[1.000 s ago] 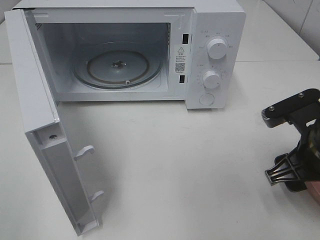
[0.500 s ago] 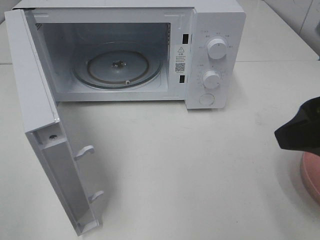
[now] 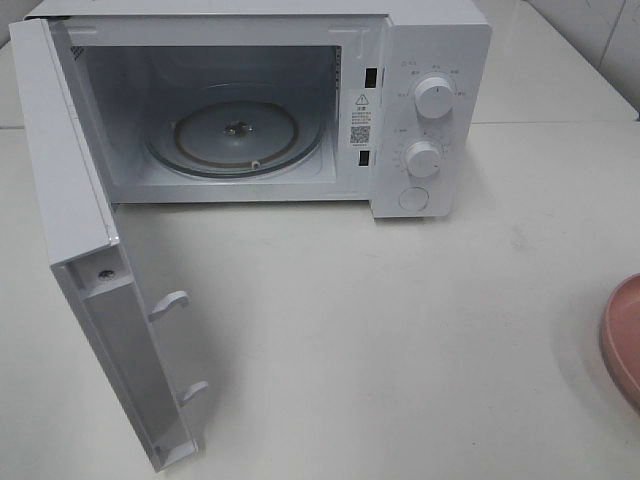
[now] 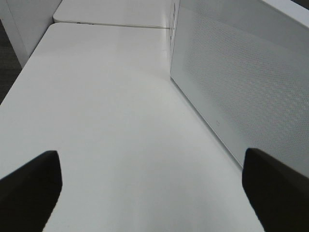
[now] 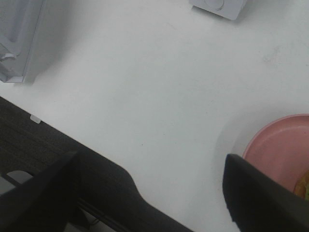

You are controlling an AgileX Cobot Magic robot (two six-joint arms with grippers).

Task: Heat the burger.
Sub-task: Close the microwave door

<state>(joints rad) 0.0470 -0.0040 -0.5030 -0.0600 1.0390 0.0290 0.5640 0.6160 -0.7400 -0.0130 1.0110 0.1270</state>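
Observation:
Only a small brown-and-green sliver of the burger (image 5: 304, 186) shows, lying on the pink plate (image 5: 280, 150) at the frame's edge in the right wrist view. My right gripper (image 5: 152, 191) hovers beside that plate over the table's front edge, open, with nothing between its dark fingers (image 5: 260, 198). The exterior view shows the plate's rim (image 3: 622, 335) at the far right, and neither gripper. My left gripper (image 4: 153, 186) is open and empty above bare table, next to the perforated outer face of the microwave door (image 4: 241, 82).
The white microwave (image 3: 430, 100) stands at the back with its door (image 3: 90, 250) swung wide toward the front left. Its glass turntable (image 3: 237, 135) is bare. White table lies between the microwave and the plate.
The right arm, seen earlier over the plate at the right edge of the exterior view, has drawn back out of that view, uncovering the plate's rim. The microwave has not changed.

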